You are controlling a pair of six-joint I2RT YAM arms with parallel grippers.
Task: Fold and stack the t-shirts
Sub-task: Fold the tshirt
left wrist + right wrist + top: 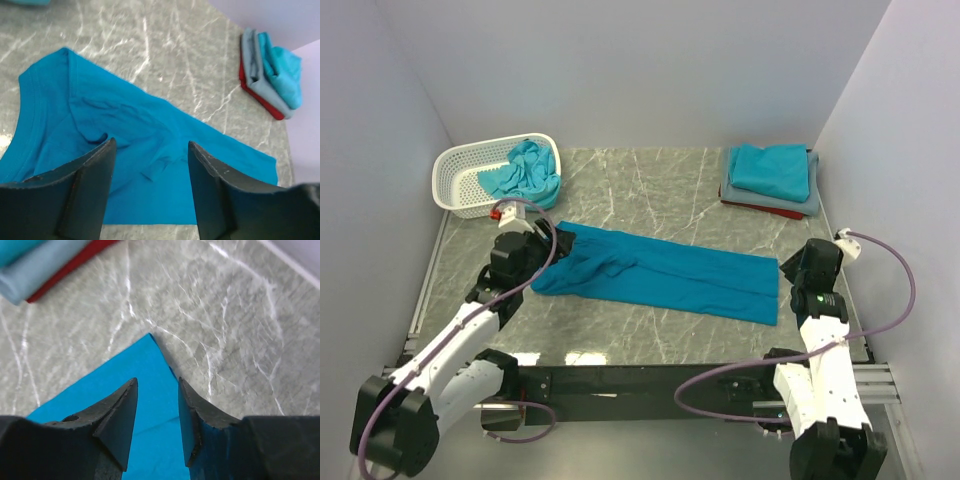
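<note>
A teal-blue t-shirt (660, 272) lies folded into a long strip across the middle of the table; it also shows in the left wrist view (125, 150) and the right wrist view (145, 390). My left gripper (532, 245) is open and empty above its left, collar end (30, 95). My right gripper (798, 268) is open and empty above its right corner (150, 337). A stack of folded t-shirts (772, 180), turquoise over grey over red, sits at the back right. More turquoise t-shirts (523, 170) lie crumpled in the basket.
A white lattice basket (465, 170) stands at the back left. White walls close in the table on three sides. The marble table (650, 190) shows bare between basket and stack. The stack also shows in the left wrist view (272, 75).
</note>
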